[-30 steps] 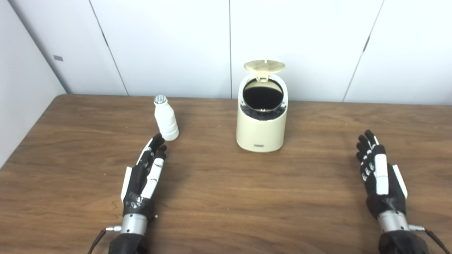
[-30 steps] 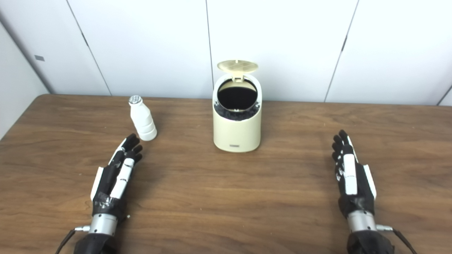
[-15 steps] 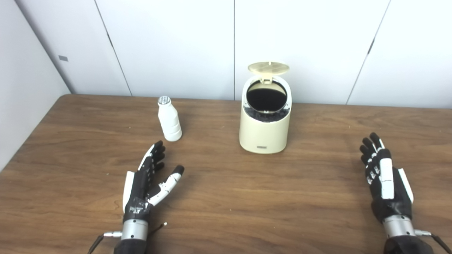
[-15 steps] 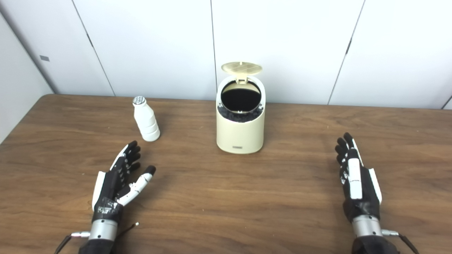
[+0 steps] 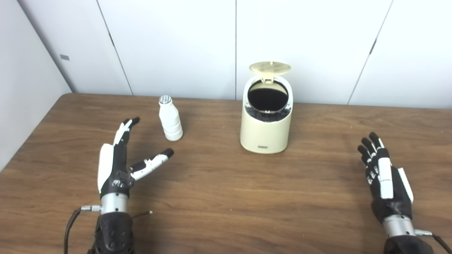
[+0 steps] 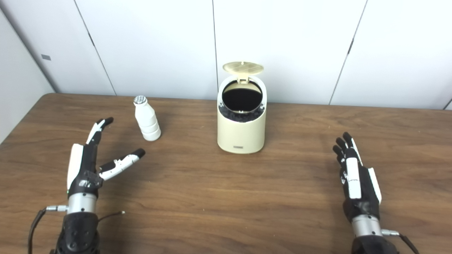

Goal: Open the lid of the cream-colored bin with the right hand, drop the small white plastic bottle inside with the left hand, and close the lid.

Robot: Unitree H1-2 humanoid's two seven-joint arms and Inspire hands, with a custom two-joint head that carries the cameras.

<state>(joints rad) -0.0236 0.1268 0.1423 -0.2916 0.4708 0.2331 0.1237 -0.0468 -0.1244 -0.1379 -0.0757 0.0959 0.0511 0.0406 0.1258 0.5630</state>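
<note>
The small white plastic bottle (image 5: 170,118) was seen standing upright on the wooden surface (image 5: 226,197), to the left of the cream-colored bin (image 5: 266,119) and well apart from it. Its silver cap (image 5: 165,100) was in place, and its body was ribbed below a tapered shoulder. It was judged to be light and fairly stiff, smooth enough to slip and narrow enough to be tipped by a sideways nudge; whether it was full could not be told. The ribbed lower body was considered the best place for a hold, with the thumb set against the side facing the bin and the fingers against the far side.

The bin's lid (image 5: 270,67) was raised on its rear hinge, and the dark round opening was exposed toward the cameras, so the opening step appeared to be done.

The left hand (image 5: 118,162) was held near the bottle, on its near left side, without touching it; its fingers (image 5: 124,132) were extended forward and the thumb (image 5: 152,163) was spread wide toward the bottle, nothing being gripped. The right hand (image 6: 356,181) was placed far to the right of the bin, its fingers straight and close together, and nothing was held in it.
</note>
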